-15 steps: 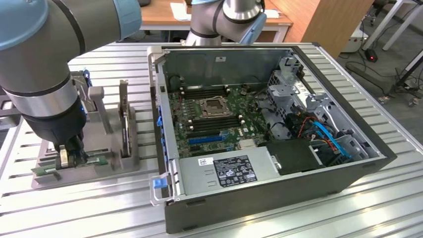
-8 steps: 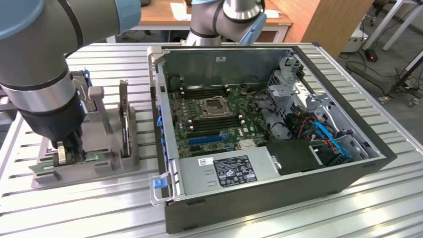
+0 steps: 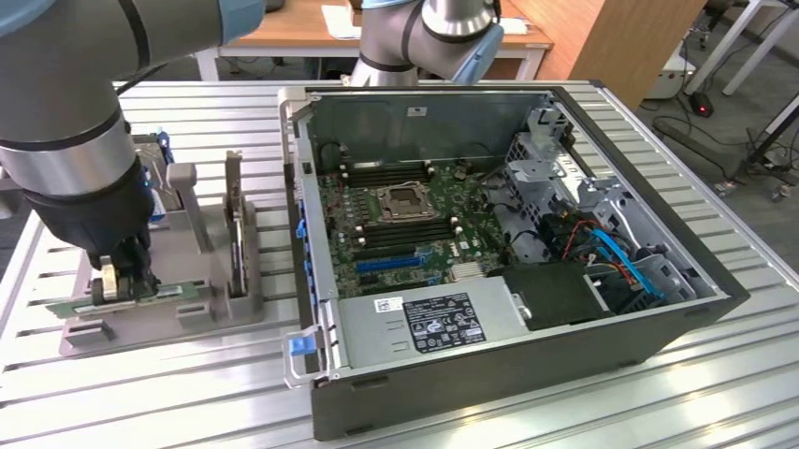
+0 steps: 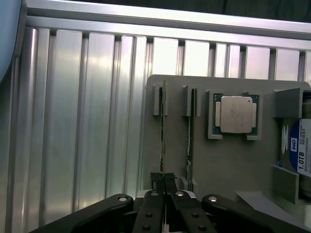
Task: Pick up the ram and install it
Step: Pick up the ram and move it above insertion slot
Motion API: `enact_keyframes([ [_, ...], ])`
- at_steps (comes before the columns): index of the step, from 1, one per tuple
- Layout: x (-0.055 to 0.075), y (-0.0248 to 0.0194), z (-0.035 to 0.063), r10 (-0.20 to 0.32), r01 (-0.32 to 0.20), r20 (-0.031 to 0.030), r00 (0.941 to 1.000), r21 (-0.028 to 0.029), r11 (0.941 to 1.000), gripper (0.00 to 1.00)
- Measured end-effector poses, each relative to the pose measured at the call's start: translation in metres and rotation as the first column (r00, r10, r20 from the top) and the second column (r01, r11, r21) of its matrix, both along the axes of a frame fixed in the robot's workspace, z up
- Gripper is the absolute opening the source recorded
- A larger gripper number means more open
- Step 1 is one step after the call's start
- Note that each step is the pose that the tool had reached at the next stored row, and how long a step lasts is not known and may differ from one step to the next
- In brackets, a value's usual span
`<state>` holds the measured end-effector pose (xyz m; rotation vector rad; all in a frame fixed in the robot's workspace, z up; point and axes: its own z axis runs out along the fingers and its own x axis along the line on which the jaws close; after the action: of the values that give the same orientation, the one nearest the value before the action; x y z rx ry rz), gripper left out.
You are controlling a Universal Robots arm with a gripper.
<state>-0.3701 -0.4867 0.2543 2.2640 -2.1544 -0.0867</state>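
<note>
The gripper [image 4: 163, 178] is pinching the ram [image 4: 162, 131] edge-on in the tray [image 4: 223, 160], its fingertips near the ram's middle.

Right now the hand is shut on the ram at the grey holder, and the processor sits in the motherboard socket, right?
Not quite. The processor lies in its pocket on the grey holder, as the wrist view shows. The hand is shut on the ram there.
</note>
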Motion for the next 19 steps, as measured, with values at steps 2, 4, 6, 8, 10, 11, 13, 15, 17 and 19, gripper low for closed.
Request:
enact_keyframes([
  [2, 0.000, 0.0000, 0.0047, -0.001, 0.001, 0.0000, 1.0000, 0.0000, 1.0000, 0.11],
  [4, 0.000, 0.0000, 0.0094, -0.002, 0.002, 0.0001, 1.0000, 0.0000, 1.0000, 0.11],
  [6, 0.000, 0.0000, 0.0159, -0.003, 0.003, 0.0001, 1.0000, 0.0001, 1.0000, 0.11],
  [8, 0.000, 0.0000, 0.0211, -0.004, 0.004, 0.0000, 1.0000, 0.0000, 1.0000, 0.11],
  [10, 0.000, 0.0000, 0.0241, -0.005, 0.005, 0.0000, 1.0000, 0.0000, 1.0000, 0.11],
  [11, 0.000, 0.0000, 0.0255, -0.006, 0.006, 0.0000, 1.0000, 0.0001, 1.0000, 0.11],
  [13, 0.000, 0.0000, 0.0281, -0.007, 0.007, 0.0000, 1.0000, 0.0000, 1.0000, 0.11],
  [15, 0.000, 0.0000, 0.0306, -0.007, 0.007, 0.0000, 1.0000, 0.0000, 1.0000, 0.11],
  [17, 0.000, 0.0000, 0.0386, -0.010, 0.010, 0.0000, 1.0000, 0.0000, 1.0000, 0.11],
  [19, 0.000, 0.0000, 0.0521, -0.013, 0.013, 0.0000, 0.9999, 0.0000, 0.9999, 0.11],
])
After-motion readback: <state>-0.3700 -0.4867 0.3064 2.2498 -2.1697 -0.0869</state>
